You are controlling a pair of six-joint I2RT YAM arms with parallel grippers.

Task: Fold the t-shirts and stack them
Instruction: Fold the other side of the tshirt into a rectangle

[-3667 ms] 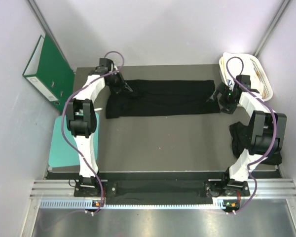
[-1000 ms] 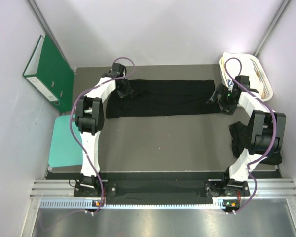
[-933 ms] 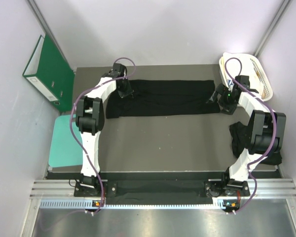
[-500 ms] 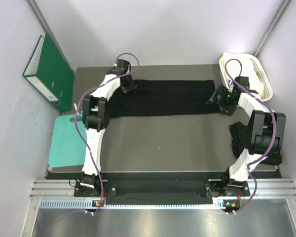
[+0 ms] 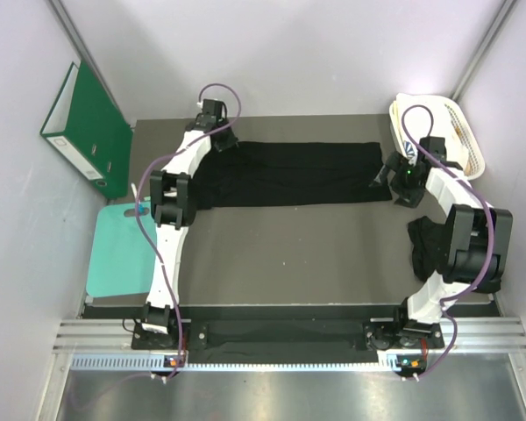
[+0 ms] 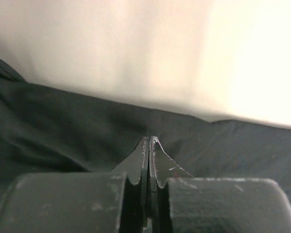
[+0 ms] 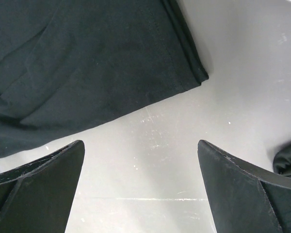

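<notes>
Fold under way, not finished. One t-shirt lies as a long band across the 12 o'clock side of the worktop. It needs shortening end to end. The left hand is pinched shut at the band's 10 o'clock corner; we cannot tell whether it grips cloth. The right hand is spread wide and empty at the 2 o'clock end. A second t-shirt sits crumpled at 3 o'clock. No stack yet.

The top view looks down on the whole worktop; each wrist view sits close over one end of its spread t-shirt.
</notes>
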